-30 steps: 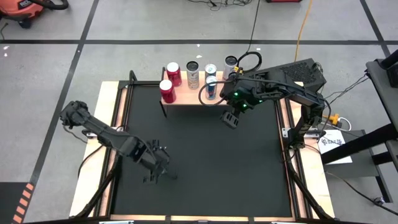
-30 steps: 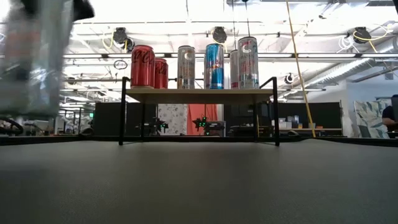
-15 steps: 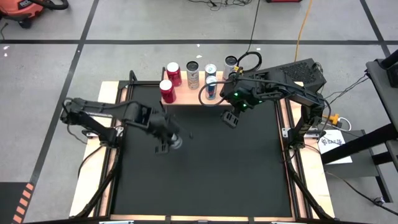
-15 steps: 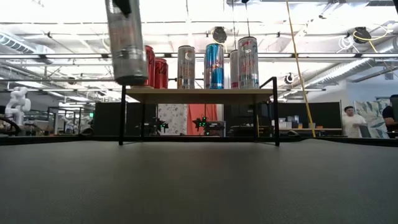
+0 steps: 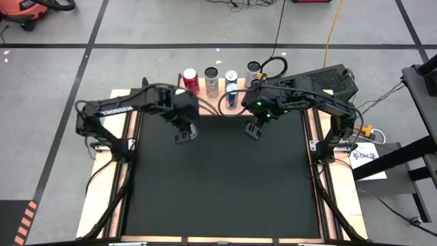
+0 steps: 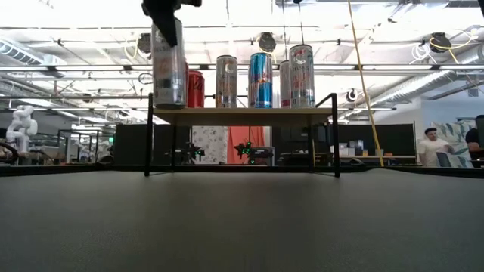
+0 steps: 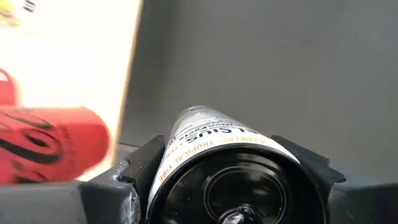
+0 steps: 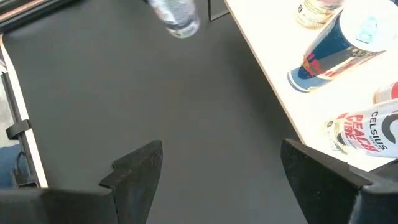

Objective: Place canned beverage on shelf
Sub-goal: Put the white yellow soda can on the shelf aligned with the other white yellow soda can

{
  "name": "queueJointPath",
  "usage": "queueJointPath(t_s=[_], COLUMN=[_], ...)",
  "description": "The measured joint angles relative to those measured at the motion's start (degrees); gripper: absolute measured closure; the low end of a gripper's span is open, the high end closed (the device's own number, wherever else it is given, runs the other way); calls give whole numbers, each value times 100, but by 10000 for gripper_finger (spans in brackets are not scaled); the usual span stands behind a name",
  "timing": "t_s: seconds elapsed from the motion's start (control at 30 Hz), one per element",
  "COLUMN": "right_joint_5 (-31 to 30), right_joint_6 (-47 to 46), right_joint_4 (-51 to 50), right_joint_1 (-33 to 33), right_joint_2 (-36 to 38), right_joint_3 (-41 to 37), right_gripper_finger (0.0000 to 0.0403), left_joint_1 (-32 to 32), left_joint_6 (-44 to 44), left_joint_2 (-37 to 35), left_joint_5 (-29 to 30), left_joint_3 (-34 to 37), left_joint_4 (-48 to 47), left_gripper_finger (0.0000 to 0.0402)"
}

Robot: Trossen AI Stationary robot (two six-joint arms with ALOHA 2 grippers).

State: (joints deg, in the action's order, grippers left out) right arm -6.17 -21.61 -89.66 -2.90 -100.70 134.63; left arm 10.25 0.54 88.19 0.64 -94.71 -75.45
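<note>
Item: slim silver can [image 6: 168, 64], upright, clamped in the left end effector [image 5: 184, 131] at upper centre-left of the high view, level with the shelf [image 6: 242, 115]. Likely rigid, thin-walled, slick; grip mid-body, gently. Right end effector [image 5: 254, 130]: open, empty, beside the shelf.

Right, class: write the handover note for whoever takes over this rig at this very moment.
Left gripper: shut on a silver can, carried upright in the air at the left end of the shelf, its base about level with the shelf top, not yet set down.
Right gripper: open, empty, waiting over the mat beside the shelf's right end.
Done: six cans already stand on the shelf, two red, one silver, one blue, two pale.
Left: bring the silver can over a free spot, lower it, release, withdraw.
</note>
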Motion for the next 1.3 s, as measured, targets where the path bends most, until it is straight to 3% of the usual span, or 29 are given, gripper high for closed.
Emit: queueJointPath(t_s=[0.27,0.6,1.3], right_joint_5=[-2,-4,-21], right_joint_6=[38,129,175], right_joint_4=[24,89,109], right_joint_1=[0,0,-2], right_joint_2=[-16,-16,-16], right_joint_3=[0,0,0], right_gripper_finger=[95,95,95], left_joint_1=[271,662,1460], left_joint_6=[620,1149,2184], left_joint_2=[580,777,1276], left_joint_5=[-126,-251,-662], left_joint_3=[-896,-1683,-1780], left_joint_4=[-148,-74,611], left_gripper_finger=[151,153,153])
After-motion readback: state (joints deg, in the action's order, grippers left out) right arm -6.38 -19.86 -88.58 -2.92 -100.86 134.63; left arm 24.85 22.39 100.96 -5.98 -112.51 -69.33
